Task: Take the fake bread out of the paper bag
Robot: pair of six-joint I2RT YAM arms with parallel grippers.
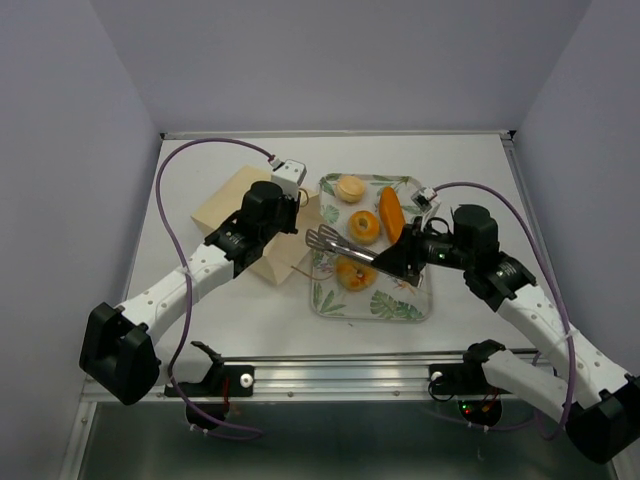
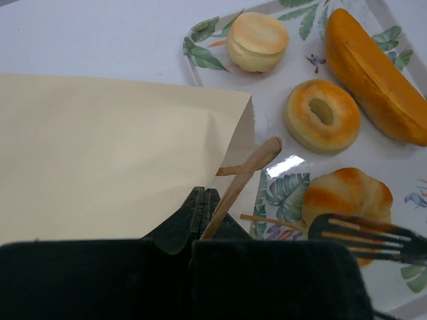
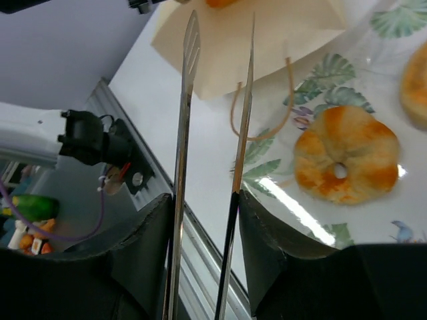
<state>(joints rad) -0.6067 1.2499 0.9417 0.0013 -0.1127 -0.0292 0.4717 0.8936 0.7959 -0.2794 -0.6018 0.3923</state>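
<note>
White table (image 1: 470,170); left fingers (image 2: 183,225) clenched on brown loop handle (image 2: 245,179) of tan paper bag (image 2: 100,153), right fingers (image 3: 141,248) grasping steel tongs (image 3: 189,80)

The paper bag (image 2: 100,153) looks matt, the fake bread (image 2: 303,127) glossy (plastic-like), the tongs (image 3: 189,80) shiny metal.

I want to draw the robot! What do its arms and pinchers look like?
The left arm and right arm are white segments with chunky black joints. The left gripper and right gripper are black, two fingers each. A purple cable loops beside each arm, and the right arm has a tiny green light.
</note>
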